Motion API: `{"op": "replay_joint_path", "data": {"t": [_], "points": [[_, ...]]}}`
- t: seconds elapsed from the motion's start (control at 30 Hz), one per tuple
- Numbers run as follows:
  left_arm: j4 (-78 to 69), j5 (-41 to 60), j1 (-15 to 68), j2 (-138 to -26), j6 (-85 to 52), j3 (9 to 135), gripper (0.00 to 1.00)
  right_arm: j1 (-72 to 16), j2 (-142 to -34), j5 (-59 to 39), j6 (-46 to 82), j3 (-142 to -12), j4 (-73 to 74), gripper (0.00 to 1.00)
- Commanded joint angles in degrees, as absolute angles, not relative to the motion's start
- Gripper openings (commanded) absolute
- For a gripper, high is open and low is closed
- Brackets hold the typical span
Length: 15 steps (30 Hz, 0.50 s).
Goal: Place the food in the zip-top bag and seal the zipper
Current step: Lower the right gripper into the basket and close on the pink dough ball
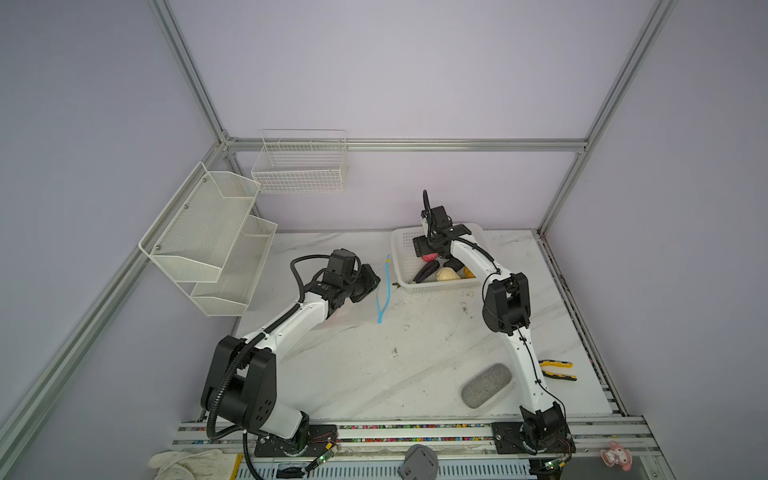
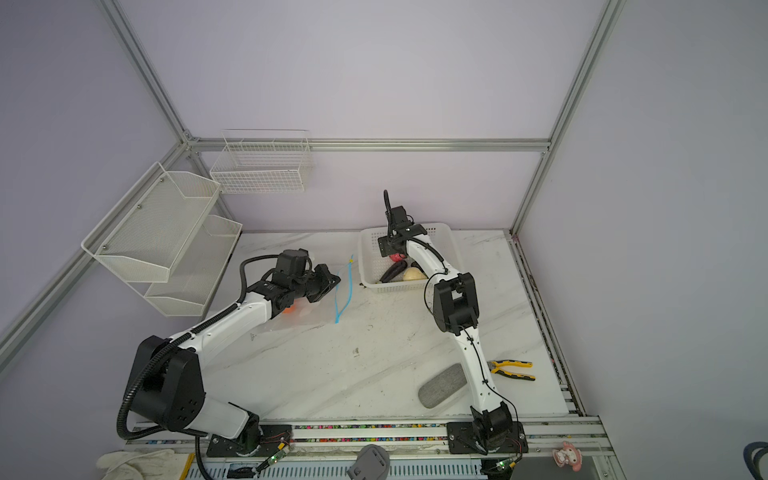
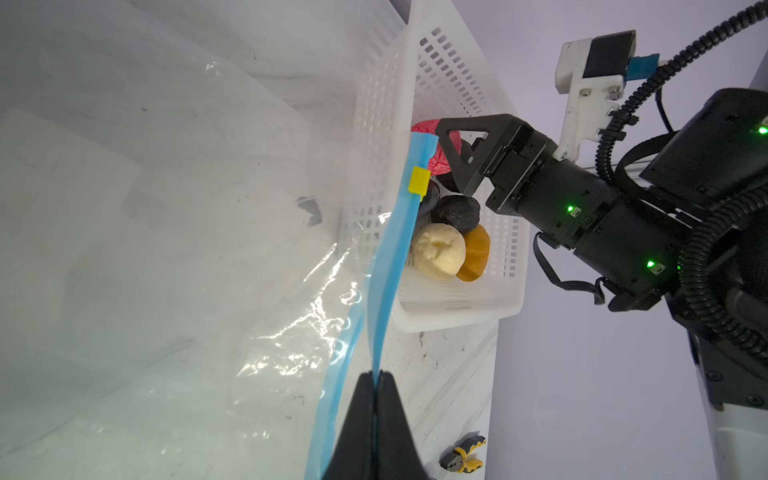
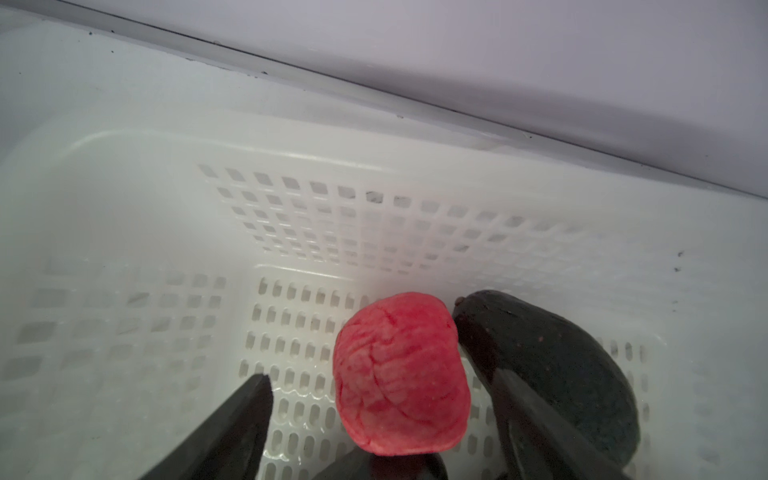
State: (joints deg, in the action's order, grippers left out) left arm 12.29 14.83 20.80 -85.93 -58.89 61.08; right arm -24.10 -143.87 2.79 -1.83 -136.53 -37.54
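The left end effector (image 3: 376, 376) is pinched tight on the blue zipper (image 3: 395, 249), holding one lip of the clear bag (image 3: 166, 249) apart from the other. The bag lies at 9 o'clock from the white basket (image 1: 440, 286), which sits toward 1 o'clock on the surface (image 1: 374, 365). The right end effector (image 4: 378, 376) reaches into the basket, jaws spread wide either side of the pink fruit (image 4: 399, 374), gripping nothing. A black fruit (image 4: 561, 365) touches the pink one.
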Motion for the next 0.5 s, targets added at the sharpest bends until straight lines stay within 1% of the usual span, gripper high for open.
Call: {"op": "replay_joint_path", "data": {"t": [0.0, 0.17, 0.47], "points": [[11.65, 15.79, 20.74, -85.76, -57.22, 63.01, 0.0, -23.59, -146.18, 2.86, -3.06, -137.89, -39.0, 0.87], [11.62, 15.82, 20.71, -85.78, -57.3, 62.85, 0.0, -23.31, -147.79, 3.16, -3.16, -138.99, -39.1, 0.89], [11.6, 15.92, 20.69, -85.91, -57.3, 62.73, 0.0, -23.13, -149.79, 1.92, -2.59, -140.62, -38.95, 0.89]]}}
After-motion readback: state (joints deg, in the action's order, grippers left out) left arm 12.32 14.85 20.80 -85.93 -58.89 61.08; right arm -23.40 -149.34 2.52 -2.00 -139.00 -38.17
